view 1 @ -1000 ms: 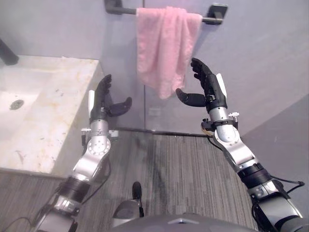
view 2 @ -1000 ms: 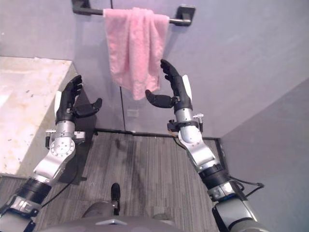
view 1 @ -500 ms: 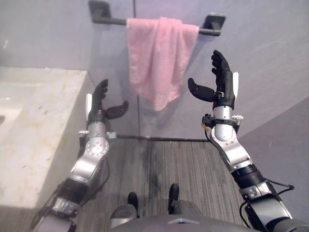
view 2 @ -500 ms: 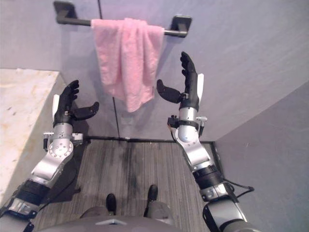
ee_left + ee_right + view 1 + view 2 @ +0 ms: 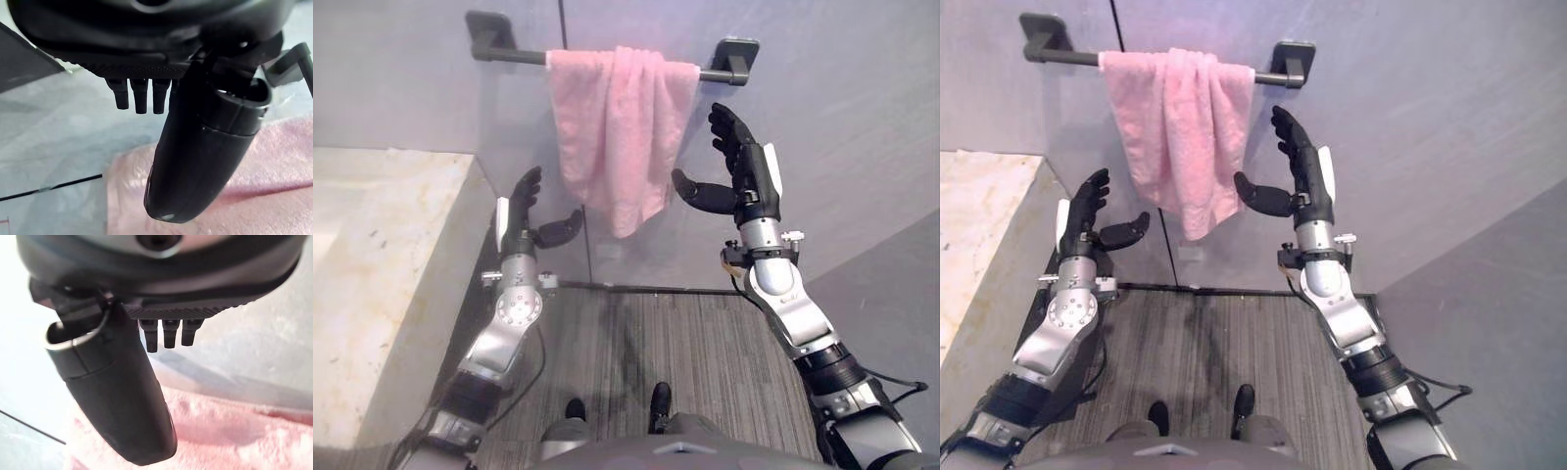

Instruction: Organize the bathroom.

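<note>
While both arms are raised toward the wall, a pink towel point(image 5: 615, 122) hangs draped over a dark towel bar point(image 5: 509, 52) that is fixed to the grey wall point(image 5: 842, 98). The towel lies bunched on the bar, and its lower edge comes to an uneven point below the middle.

The right hand point(image 5: 740, 166) is held up just beside the right edge of the towel. Its fingers are straight and point upward, its thumb point(image 5: 697, 191) extends toward the cloth, and nothing is grasped. The right wrist view shows the thumb and the fingertips point(image 5: 164, 335) apart, with pink cloth beyond them.

The left hand point(image 5: 521, 211) is lower and to the left of the towel, near its lower left part. Its fingers are released and straight, its thumb points toward the cloth, and it holds nothing.

A pale stone counter point(image 5: 382, 264) occupies the left side. A dark striped floor point(image 5: 685, 343) lies below the wall.
</note>
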You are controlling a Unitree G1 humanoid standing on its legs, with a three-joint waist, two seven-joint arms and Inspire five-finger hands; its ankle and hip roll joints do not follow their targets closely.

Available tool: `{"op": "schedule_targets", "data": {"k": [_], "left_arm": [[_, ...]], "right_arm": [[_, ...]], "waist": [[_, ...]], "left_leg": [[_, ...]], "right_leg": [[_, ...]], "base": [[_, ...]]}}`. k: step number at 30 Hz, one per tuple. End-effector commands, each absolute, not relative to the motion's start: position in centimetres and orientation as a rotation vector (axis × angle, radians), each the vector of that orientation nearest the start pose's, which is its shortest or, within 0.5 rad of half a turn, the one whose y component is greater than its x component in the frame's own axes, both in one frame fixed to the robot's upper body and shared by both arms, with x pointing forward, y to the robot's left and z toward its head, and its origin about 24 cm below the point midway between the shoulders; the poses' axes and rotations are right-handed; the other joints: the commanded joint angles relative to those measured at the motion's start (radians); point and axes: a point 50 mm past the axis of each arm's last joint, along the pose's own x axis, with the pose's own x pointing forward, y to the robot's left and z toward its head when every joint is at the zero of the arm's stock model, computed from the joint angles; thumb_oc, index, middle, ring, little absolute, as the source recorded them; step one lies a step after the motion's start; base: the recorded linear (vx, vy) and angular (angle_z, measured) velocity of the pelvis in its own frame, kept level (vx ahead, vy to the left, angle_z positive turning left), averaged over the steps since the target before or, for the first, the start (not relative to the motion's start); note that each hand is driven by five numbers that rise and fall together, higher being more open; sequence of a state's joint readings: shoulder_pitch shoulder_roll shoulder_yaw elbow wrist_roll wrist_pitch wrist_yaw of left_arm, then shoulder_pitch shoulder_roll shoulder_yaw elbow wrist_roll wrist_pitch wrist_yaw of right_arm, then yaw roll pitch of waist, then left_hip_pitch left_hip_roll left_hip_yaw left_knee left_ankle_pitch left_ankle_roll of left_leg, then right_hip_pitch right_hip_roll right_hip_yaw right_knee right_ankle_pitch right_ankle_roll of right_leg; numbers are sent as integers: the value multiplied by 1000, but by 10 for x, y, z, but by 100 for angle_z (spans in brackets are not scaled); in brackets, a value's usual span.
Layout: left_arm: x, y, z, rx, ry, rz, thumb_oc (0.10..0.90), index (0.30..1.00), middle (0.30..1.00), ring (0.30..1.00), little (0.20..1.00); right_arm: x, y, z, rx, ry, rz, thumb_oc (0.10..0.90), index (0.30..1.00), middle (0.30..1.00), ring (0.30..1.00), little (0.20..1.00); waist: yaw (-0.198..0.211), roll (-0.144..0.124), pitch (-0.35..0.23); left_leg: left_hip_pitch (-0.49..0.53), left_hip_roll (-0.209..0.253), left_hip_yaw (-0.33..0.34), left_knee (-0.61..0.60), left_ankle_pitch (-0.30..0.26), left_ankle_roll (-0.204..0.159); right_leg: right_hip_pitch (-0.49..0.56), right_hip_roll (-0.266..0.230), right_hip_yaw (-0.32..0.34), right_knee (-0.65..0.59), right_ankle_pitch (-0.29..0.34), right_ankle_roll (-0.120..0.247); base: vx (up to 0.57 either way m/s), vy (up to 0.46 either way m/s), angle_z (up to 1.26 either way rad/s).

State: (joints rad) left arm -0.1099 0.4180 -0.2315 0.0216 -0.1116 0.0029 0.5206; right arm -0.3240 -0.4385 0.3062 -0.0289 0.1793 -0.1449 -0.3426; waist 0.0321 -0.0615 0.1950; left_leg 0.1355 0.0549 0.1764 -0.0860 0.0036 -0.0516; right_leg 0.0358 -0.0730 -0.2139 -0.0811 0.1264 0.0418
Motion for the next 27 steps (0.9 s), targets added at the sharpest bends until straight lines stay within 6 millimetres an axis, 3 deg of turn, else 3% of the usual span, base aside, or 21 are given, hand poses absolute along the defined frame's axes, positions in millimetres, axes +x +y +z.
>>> {"op": "schedule_targets", "data": {"k": [1, 5, 12, 15, 16, 17, 25, 27], "left_arm": [[267, 185, 99, 288, -313, 219, 800, 900, 900, 900, 900], [265, 185, 93, 289, -299, 197, 800, 900, 900, 900, 900], [262, 187, 91, 298, -294, 199, 800, 900, 900, 900, 900], [261, 188, 90, 303, -292, 199, 800, 900, 900, 900, 900], [260, 188, 90, 305, -291, 202, 800, 900, 900, 900, 900], [261, 189, 90, 305, -290, 202, 800, 900, 900, 900, 900], [260, 189, 89, 305, -292, 191, 800, 900, 900, 900, 900], [266, 185, 99, 281, -339, 186, 800, 900, 900, 900, 900]], "right_arm": [[310, -149, 188, -208, -644, 57, 800, 900, 900, 900, 900], [323, -153, 198, -205, -626, 42, 800, 900, 900, 900, 900], [328, -160, 198, -219, -617, -6, 800, 900, 900, 900, 900], [328, -162, 198, -211, -619, -24, 634, 651, 651, 651, 651], [328, -163, 198, -208, -620, -31, 447, 371, 371, 371, 371], [328, -164, 198, -206, -622, -33, 400, 300, 300, 300, 300], [326, -164, 192, -216, -615, -23, 400, 300, 300, 300, 300], [326, -161, 189, -221, -610, -1, 400, 300, 300, 300, 300]], "waist": [[15, 2, -144], [32, -5, -147], [40, -6, -144], [40, -4, -142], [41, -3, -141], [41, -3, -140], [33, 2, -138], [21, 6, -138]], "left_leg": [[-32, -45, 1, -1, -45, 40], [-29, -43, -7, -1, -43, 36], [-24, -39, -12, -1, -43, 35], [-23, -40, -13, -1, -43, 35], [-22, -39, -14, -1, -43, 35], [-22, -39, -13, -1, -43, 35], [-14, -38, -2, -1, -44, 36], [-8, -37, 6, -1, -46, 36]], "right_leg": [[47, 22, -23, -6, -89, 56], [57, 25, -33, -6, -97, 50], [65, 29, -37, -6, -102, 46], [67, 30, -36, -6, -103, 45], [68, 30, -36, -6, -103, 45], [69, 30, -36, -6, -103, 45], [74, 28, -35, -6, -106, 45], [76, 28, -28, -6, -105, 45]], "base": [[62, -48, 5], [48, -36, 5], [45, -28, 3], [37, -16, 5], [31, -12, 7], [34, -15, 6], [0, 0, 0], [0, 0, 0]]}}
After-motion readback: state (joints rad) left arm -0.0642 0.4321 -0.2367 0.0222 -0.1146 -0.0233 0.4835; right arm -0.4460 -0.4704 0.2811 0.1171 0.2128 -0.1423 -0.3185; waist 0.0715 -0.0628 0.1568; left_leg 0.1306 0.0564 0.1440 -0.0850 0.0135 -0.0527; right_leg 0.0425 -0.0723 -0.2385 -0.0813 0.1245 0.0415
